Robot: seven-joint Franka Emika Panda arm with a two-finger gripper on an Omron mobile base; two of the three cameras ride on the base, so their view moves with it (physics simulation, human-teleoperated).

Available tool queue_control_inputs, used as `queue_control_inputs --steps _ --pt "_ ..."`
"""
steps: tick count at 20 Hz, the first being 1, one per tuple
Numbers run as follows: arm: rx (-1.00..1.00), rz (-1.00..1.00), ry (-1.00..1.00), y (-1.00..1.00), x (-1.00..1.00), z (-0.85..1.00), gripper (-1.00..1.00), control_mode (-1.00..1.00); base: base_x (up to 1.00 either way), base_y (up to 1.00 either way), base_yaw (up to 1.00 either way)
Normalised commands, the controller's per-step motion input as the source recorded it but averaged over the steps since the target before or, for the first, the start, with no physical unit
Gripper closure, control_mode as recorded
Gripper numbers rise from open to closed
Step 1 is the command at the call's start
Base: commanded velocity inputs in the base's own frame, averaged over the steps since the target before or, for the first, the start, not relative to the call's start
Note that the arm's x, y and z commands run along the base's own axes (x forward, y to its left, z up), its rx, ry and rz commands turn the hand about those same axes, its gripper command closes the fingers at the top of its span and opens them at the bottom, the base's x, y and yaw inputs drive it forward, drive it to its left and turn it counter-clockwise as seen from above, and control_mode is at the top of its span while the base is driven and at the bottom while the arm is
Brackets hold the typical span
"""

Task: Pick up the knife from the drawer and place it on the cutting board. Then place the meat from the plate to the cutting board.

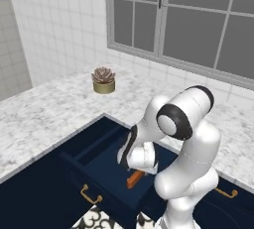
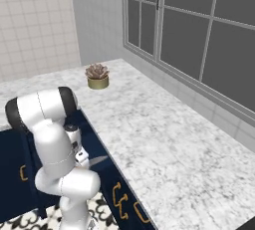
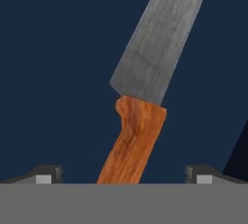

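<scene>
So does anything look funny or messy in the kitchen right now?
Nothing stands out. The drawer is pulled open on purpose, and the knife lies flat on its floor, between the open gripper tips. The potted plant sits upright on the counter.

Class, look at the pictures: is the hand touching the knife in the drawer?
Apart. In the hand view, the open hand straddles the knife handle, with dark drawer floor showing either side.

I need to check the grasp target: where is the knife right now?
The knife lies on the floor of the open navy drawer, directly below the open gripper; in the left base view its orange handle peeks out under the hand.
</scene>
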Motion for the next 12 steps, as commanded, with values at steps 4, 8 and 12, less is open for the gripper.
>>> queue_control_inputs --steps 4,8,12 --pt "-0.01 0.0 0.0 0.0 0.18 -0.32 -1.0 -1.0 0.0 0.0 0.0" --pt "-0.02 0.0 0.0 0.04 0.02 -0.21 -1.0 -1.0 0.0 0.0 0.0" --pt "-0.02 0.0 0.0 0.12 0.01 0.0 -1.0 -1.0 0.0 0.0 0.0"
